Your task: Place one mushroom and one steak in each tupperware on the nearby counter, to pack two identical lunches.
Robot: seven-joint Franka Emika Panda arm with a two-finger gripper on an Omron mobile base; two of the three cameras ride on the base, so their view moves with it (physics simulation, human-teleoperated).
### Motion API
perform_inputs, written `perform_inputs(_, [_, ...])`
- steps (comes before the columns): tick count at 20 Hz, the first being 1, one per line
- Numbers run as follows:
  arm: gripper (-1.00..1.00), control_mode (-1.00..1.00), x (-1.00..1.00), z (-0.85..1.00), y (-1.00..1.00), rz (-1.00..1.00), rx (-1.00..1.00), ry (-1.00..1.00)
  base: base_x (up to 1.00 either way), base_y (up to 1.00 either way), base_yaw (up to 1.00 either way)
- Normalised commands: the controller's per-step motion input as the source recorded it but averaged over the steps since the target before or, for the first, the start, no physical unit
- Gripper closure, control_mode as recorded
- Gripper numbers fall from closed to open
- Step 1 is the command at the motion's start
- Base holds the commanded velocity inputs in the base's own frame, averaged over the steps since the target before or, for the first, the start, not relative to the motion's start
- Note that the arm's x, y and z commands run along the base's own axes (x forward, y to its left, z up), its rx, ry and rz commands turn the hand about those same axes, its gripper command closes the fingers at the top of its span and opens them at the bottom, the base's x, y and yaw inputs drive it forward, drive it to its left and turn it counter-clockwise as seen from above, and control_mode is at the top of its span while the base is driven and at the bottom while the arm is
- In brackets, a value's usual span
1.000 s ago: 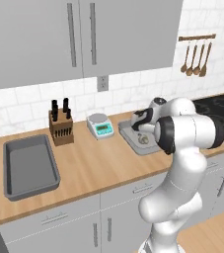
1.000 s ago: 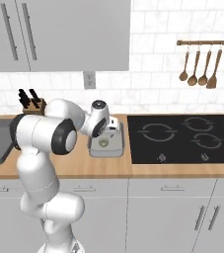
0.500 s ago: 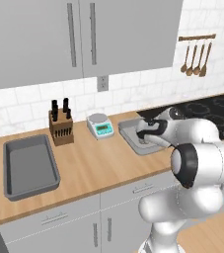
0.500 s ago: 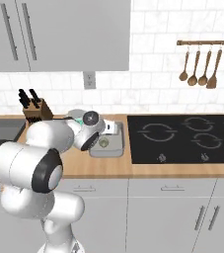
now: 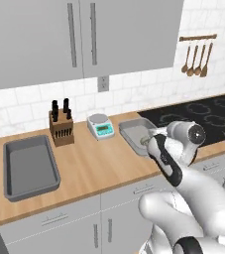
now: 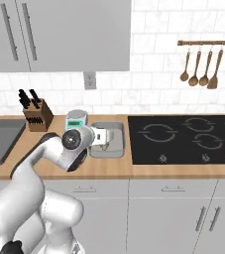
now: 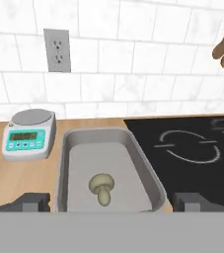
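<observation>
A pale tan mushroom (image 7: 102, 188) lies alone in the near half of a grey tupperware (image 7: 148, 173) on the wood-coloured counter (image 5: 99, 168). My gripper (image 7: 112, 203) hangs low at this tray's front rim, open, with nothing between its fingertips (image 7: 32, 201). In the base views the same tupperware (image 5: 133, 130) (image 6: 115, 149) sits left of the stove, with the gripper (image 5: 149, 142) (image 6: 105, 138) at its near edge. A second tupperware (image 5: 28, 167) (image 6: 0, 141) lies far left, with nothing showing in it. The steak is out of view.
A teal-faced kitchen scale (image 5: 100, 126) (image 7: 28, 134) stands just left of the near tray, and a knife block (image 5: 60, 127) beyond it. A black cooktop (image 5: 203, 116) (image 7: 192, 148) borders the tray's right side. Wooden spoons (image 6: 199, 69) hang on the tiled wall.
The arm has folded down from upright to low over the counter's front. The hand has drawn back from above the tray to its near rim.
</observation>
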Motion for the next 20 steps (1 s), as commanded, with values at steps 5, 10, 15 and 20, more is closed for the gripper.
perform_inputs(5, [-1.00,-1.00,-0.87,0.88,0.07,-0.01,0.00,0.63,0.00,0.00,0.00])
perform_inputs(10, [-1.00,1.00,-0.60,0.01,0.18,0.00,-0.01,0.36,-0.40,0.04,0.00])
perform_inputs(15, [-1.00,1.00,0.00,0.00,0.00,0.00,0.00,0.00,-1.00,0.00,0.17])
perform_inputs(20, [-1.00,1.00,0.00,0.00,0.00,0.00,0.00,0.00,-0.86,0.28,0.64])
